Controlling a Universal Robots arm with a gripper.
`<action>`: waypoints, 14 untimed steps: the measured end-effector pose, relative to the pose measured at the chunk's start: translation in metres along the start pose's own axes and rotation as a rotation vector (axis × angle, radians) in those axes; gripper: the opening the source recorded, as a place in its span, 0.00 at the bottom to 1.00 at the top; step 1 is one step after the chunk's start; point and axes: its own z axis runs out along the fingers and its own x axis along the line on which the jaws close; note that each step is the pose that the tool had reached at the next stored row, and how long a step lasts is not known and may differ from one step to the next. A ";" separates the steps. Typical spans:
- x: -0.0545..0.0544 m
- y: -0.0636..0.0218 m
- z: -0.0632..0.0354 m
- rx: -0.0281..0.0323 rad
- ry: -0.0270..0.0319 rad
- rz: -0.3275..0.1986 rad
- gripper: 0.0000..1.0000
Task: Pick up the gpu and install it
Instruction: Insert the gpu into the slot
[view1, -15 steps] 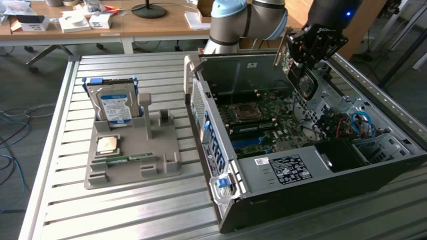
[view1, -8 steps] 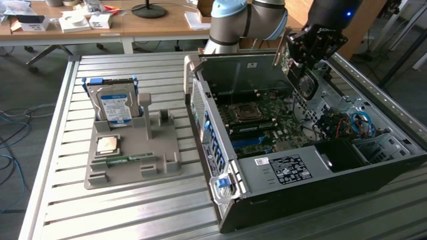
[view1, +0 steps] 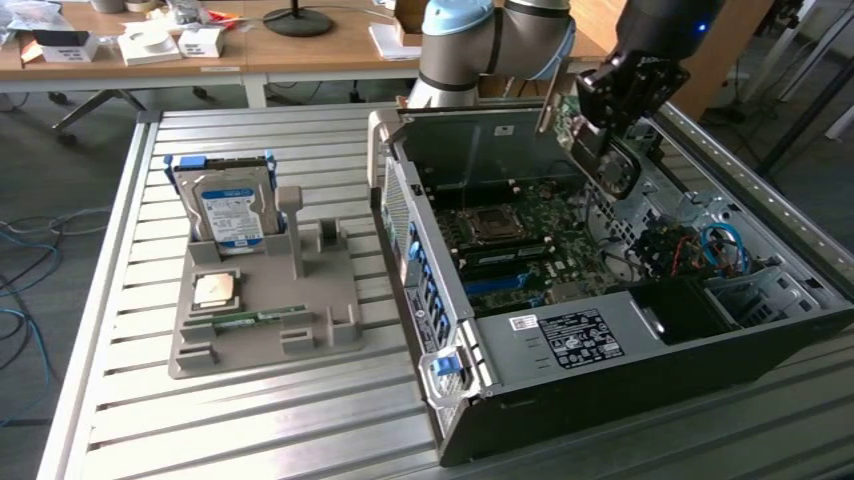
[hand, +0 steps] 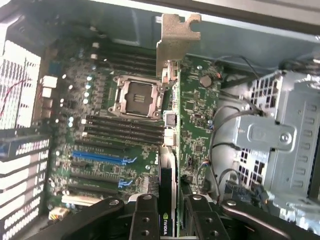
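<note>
One gpu (hand: 192, 115) sits edge-on between two fingers (hand: 145, 220), which clamp it above one open computer case (view1: 667, 360) near the worktop's (view1: 267, 420) exterior-view right edge.

gpu (hand: 195, 125) — matt green board, dull silvery metal bracket (hand: 176, 37); table (view1: 267, 430) ribbed bare metal — faint sheen.

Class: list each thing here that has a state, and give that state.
pincer: shut on the gpu.
gpu: held, not yet installed.
computer case: on its side, open.
hard drive: upright in the grey holder.
CPU: lying flat on the holder.
</note>
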 end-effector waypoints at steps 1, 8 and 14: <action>0.000 0.0000 0.0000 -0.0005 0.0010 -0.018 0.27; 0.000 0.0000 0.0000 -0.0028 0.0080 -0.146 0.27; 0.000 0.0000 0.0001 -0.0048 0.0139 -0.254 0.27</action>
